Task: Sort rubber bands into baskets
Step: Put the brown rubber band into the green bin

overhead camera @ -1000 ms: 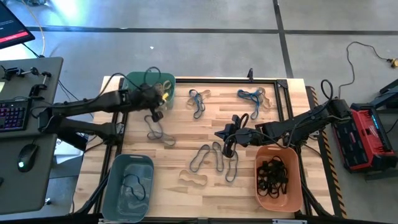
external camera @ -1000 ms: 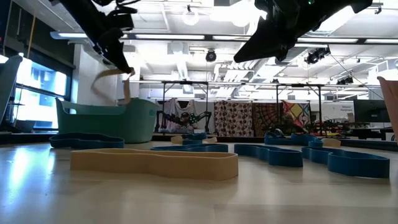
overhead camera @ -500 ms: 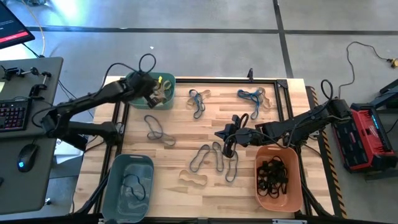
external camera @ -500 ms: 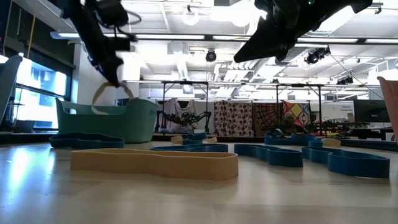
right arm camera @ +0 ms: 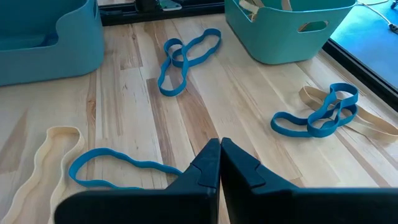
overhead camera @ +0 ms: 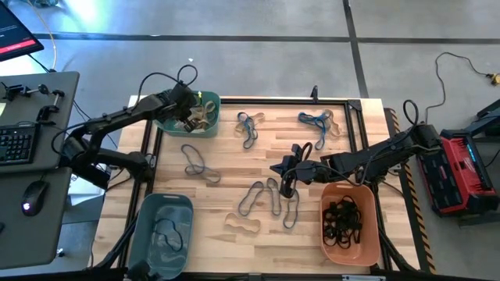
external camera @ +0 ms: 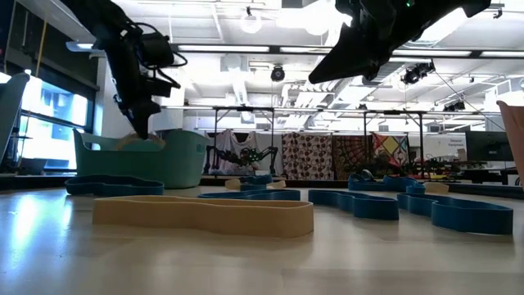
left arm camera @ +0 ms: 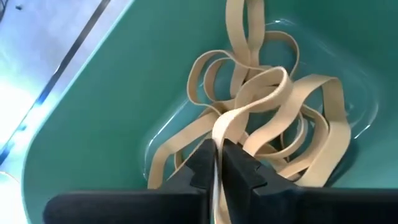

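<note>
My left gripper (overhead camera: 190, 119) reaches down into the teal-green basket (overhead camera: 205, 125) at the table's far left corner and is shut on a tan rubber band (left arm camera: 249, 102). Under it, several tan bands (left arm camera: 311, 124) lie piled on the basket's floor. My right gripper (overhead camera: 277, 168) hangs shut and empty above the middle of the table. Blue bands (overhead camera: 258, 199) and several tan bands (overhead camera: 242, 226) lie loose on the wood. The grey-blue basket (overhead camera: 160, 234) stands at the near left. At the near right, the orange basket (overhead camera: 349, 222) holds black bands. My left gripper pinches a single strand of the tan band (left arm camera: 217, 152) between its two fingers, edge-on. The fingers slant down into the basket from the table's left side. The rest of the band curls slackly away from the fingers and rests on the pile of tan bands (left arm camera: 280, 134).
Black frame rails (overhead camera: 281, 100) run along the table's far edge and its sides. Blue bands (right arm camera: 186, 56) and two tan ones (right arm camera: 53, 155) lie on the boards ahead of my right gripper (right arm camera: 219, 155). A desk with a keyboard (overhead camera: 16, 144) stands left of the table.
My left gripper has swung toward the table's far left corner and gone down, carrying the tan band from above the teal-green basket's near rim into the basket. The band hung clear in a loop before. It now rests on the pile inside.
</note>
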Robot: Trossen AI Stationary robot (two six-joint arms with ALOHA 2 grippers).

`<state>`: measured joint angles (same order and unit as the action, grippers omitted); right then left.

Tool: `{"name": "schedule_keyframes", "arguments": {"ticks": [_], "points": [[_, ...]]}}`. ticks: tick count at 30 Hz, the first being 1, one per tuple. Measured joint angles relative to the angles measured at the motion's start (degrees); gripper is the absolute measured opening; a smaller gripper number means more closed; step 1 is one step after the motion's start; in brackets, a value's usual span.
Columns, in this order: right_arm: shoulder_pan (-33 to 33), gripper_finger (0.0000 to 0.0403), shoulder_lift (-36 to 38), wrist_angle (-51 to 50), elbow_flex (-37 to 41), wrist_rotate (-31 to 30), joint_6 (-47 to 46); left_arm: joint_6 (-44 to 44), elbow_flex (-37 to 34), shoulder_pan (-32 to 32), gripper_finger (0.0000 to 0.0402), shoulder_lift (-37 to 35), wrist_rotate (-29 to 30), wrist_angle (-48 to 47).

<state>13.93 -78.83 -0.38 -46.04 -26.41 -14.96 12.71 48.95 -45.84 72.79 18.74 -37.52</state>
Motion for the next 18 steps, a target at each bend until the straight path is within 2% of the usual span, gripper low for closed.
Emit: {"name": "schedule_keyframes", "arguments": {"ticks": [12,15,18], "points": [[0.0,0.0,0.0,-0.31,0.0,0.07,-0.29,1.03,0.0,0.06,0.011,-0.36,-0.11,0.03],[-0.5,0.0,-0.93,0.92,-0.02,0.5,-0.91,0.98,0.0,1.77,0.0113,-2.72,-0.92,0.03],[-1.77,0.0,-3.12,3.45,-0.04,2.53,-0.8,0.0,0.0,3.82,0.009,-6.56,-5.1,0.59]]}}
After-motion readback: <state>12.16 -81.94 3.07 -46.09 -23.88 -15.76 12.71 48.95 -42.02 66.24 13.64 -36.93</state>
